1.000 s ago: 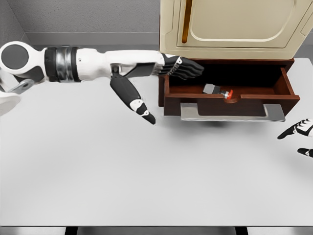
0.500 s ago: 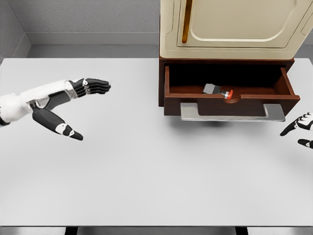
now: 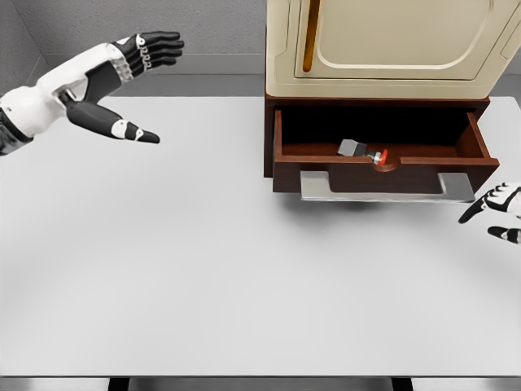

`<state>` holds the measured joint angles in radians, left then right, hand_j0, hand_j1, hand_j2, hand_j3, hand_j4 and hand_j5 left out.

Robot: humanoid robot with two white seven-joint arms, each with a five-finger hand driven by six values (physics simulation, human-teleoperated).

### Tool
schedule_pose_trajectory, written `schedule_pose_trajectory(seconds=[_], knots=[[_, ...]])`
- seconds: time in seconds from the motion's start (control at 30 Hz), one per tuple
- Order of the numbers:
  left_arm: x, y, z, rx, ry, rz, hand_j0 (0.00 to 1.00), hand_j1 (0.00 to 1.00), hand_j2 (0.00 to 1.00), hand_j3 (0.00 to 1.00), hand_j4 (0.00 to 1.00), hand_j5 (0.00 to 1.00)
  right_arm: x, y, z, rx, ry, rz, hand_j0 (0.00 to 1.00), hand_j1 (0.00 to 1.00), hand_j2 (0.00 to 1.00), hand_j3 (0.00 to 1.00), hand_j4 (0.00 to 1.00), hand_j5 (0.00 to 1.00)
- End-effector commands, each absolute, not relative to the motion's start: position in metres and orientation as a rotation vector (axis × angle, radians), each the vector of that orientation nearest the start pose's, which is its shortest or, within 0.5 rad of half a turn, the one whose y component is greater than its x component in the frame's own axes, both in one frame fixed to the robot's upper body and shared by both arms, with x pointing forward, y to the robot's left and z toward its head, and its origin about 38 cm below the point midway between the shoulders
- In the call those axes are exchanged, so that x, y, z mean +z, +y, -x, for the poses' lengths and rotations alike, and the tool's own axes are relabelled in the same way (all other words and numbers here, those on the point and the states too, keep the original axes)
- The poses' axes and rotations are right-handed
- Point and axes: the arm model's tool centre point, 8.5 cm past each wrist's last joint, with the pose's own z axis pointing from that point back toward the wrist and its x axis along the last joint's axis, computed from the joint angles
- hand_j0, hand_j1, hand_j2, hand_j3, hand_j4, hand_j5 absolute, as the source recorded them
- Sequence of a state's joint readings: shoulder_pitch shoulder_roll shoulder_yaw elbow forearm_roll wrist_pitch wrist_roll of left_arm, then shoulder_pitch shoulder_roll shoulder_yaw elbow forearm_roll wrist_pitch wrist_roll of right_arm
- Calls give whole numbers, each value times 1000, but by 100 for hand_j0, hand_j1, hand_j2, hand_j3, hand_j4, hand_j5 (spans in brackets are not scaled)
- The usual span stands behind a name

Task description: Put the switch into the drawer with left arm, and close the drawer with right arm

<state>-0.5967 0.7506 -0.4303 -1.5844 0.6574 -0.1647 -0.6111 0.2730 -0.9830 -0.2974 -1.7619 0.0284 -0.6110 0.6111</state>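
The counter (image 3: pixel 244 285) carries a cream cabinet (image 3: pixel 391 41) with its brown drawer (image 3: pixel 383 167) pulled open beneath. The left robot hand (image 3: pixel 122 73) has drawn far back from the drawer, fingers apart and empty. The switch (image 3: pixel 364 151) lies inside the drawer, so placing looks done. The right robot hand (image 3: pixel 495 213), fingers spread, has edged nearer the drawer's front; closing remains.

Simulated test room, bare white table (image 3: pixel 244 277), plain grey walls (image 3: pixel 163 28), cream cabinet (image 3: pixel 391 45) over open wooden drawer (image 3: pixel 383 167)
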Motion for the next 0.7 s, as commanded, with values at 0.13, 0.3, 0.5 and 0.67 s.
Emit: schedule_pose_trajectory(seconds=[0.13, 0.3, 0.5, 0.67], knots=[[301, 299, -429, -1100, -1777, 404, 100, 100, 100, 100, 100, 100, 239, -425, -293, 1692, -1480, 340, 61, 61, 61, 61, 61, 61], [296, 329, -375, -1321, -1740, 448, 100, 100, 100, 100, 100, 100, 238, -421, -296, 1701, -1486, 326, 61, 61, 61, 61, 61, 61], [271, 340, -347, -1410, -1661, 488, 100, 100, 100, 100, 100, 100, 238, -421, -297, 1701, -1488, 329, 63, 63, 63, 63, 63, 63], [265, 336, -332, -1555, -1576, 448, 100, 100, 100, 100, 100, 100, 239, -421, -298, 1702, -1489, 332, 63, 63, 63, 63, 63, 63]])
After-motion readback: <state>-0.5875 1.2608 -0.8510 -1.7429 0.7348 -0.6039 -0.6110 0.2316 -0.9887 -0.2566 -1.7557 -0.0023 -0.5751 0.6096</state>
